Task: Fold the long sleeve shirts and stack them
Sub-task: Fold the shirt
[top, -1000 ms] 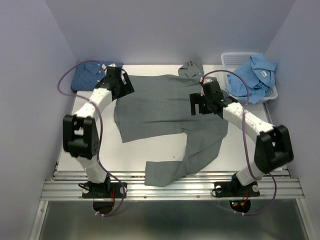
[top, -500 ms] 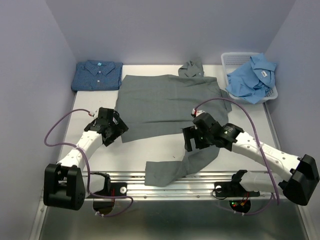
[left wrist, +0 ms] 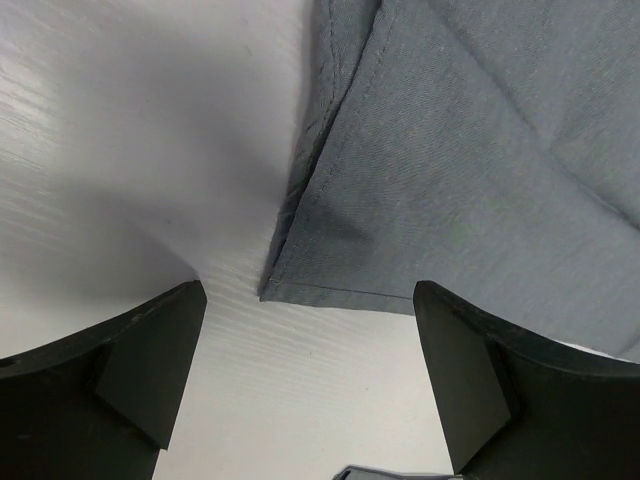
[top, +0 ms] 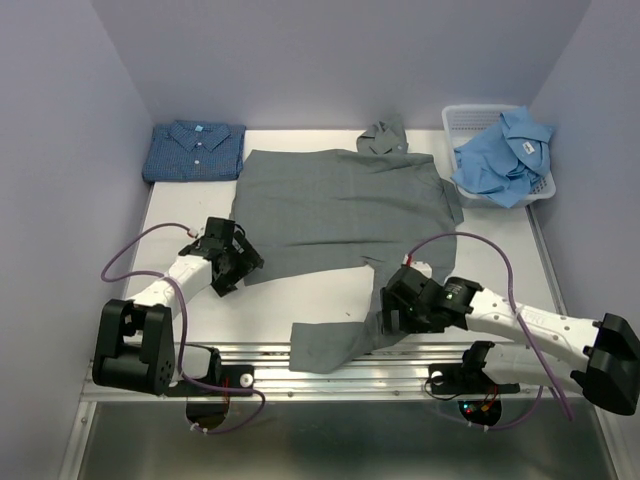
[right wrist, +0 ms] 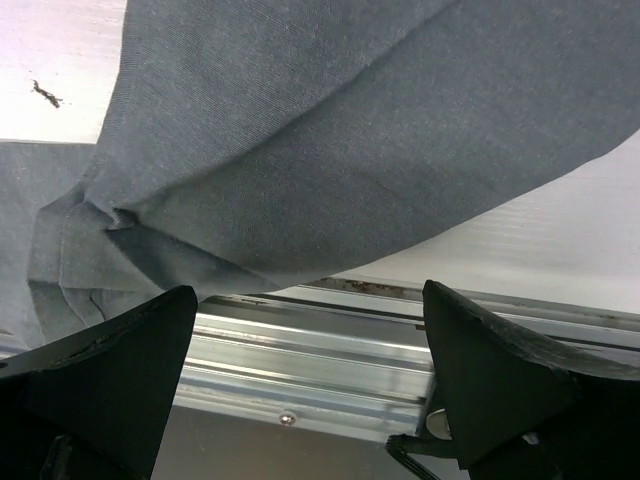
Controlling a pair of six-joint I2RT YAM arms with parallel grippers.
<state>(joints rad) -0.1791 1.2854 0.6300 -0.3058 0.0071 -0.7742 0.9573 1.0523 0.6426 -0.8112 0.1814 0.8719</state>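
Grey shirt point(top: 340, 215) laid flat mid-table point(top: 300, 300), 2 claws spread above it.
The left gripper point(left wrist: 308, 292) is held with fingers apart over the near-left hem corner. The right gripper point(right wrist: 310, 292) is spread over the sleeve at the table's near edge. The dark blue shirt point(top: 195, 150) is seen folded far left. The light blue shirt point(top: 500, 155) is heaped in the basket point(top: 465, 118).

Matt woven grey shirt point(top: 340, 210), seemingly brushed-metal rail point(right wrist: 300, 365)
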